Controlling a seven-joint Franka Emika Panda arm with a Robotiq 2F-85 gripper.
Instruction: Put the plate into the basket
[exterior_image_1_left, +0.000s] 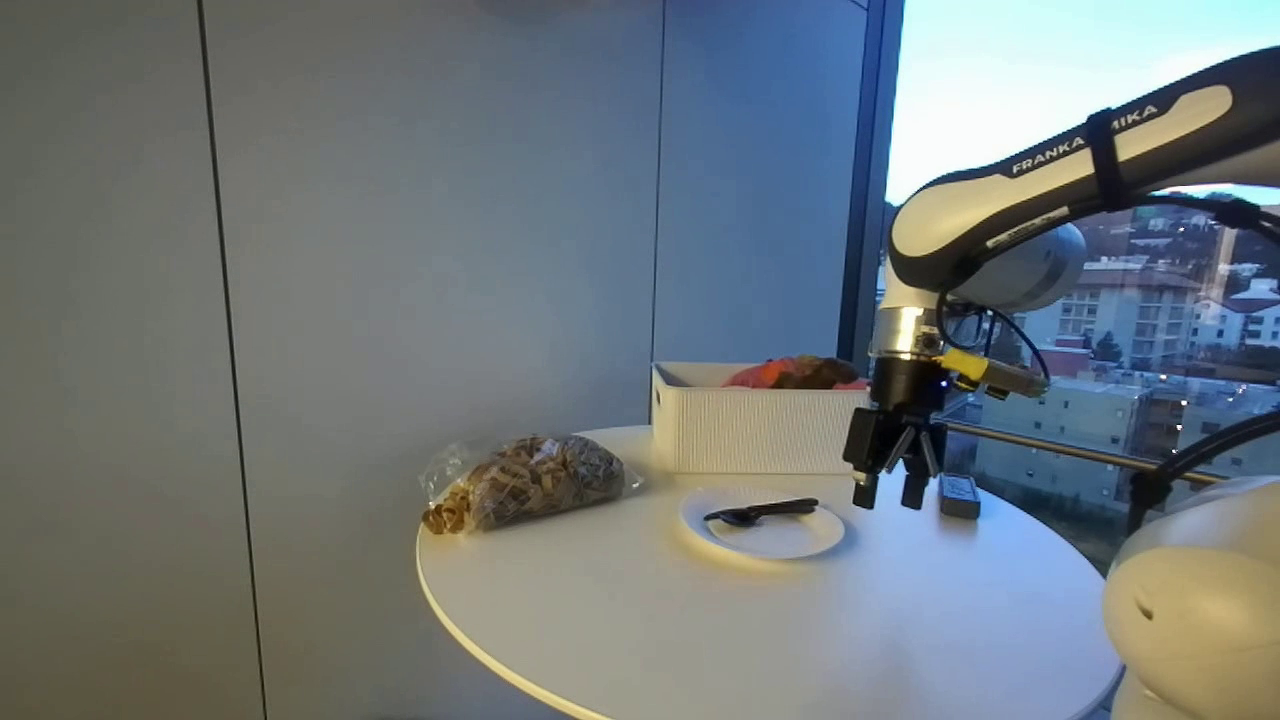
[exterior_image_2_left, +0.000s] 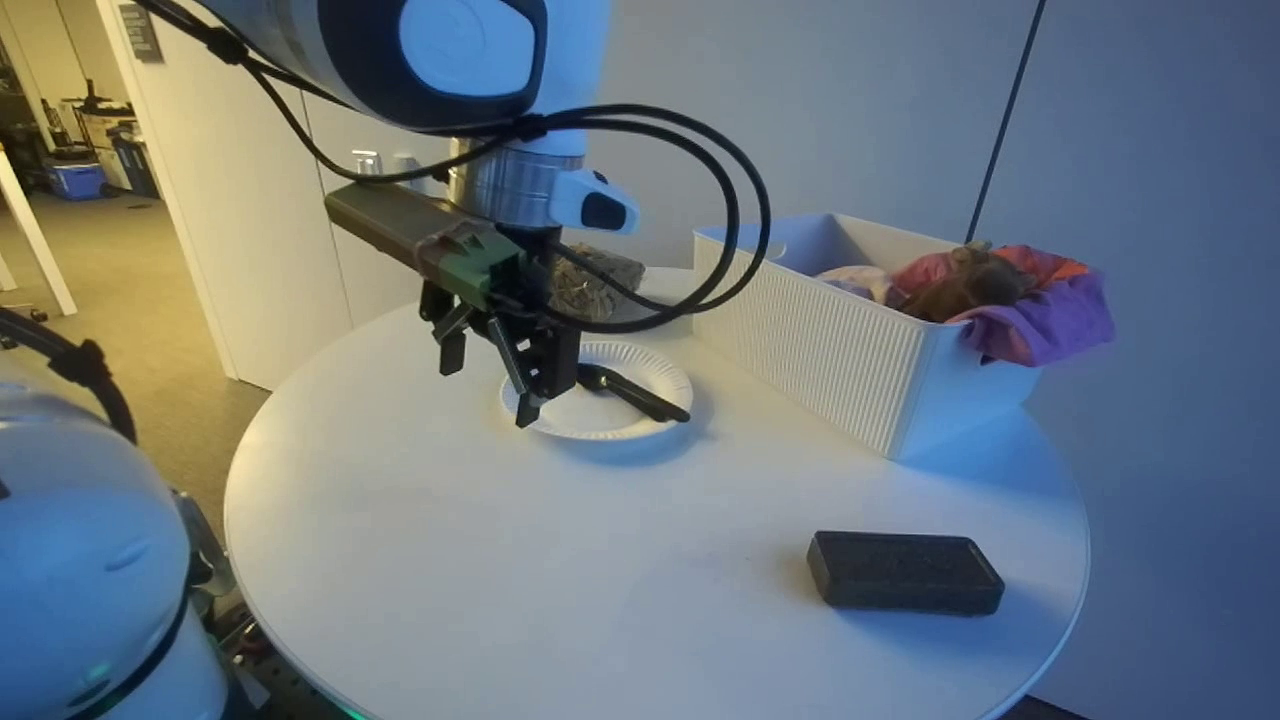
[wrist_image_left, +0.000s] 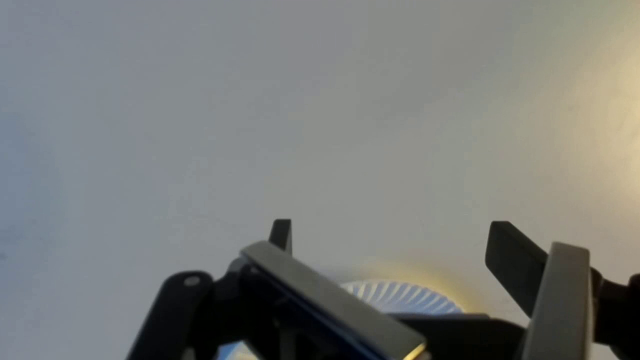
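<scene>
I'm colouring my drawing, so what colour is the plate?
The plate is white, best seen in an exterior view.

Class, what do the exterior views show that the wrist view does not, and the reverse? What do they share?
Only the exterior views: the basket with colourful cloth, the dark cutlery, the clear bag, the dark block and the arm.
Only the wrist view: no extra object, just a close downward look.
Both: the open gripper, the tabletop and the plate, of which the wrist view shows only part.

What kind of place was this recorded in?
Likely an office or lab: a large window overlooking buildings, a plain panelled wall, and a dark wall sign, too small to read.
</scene>
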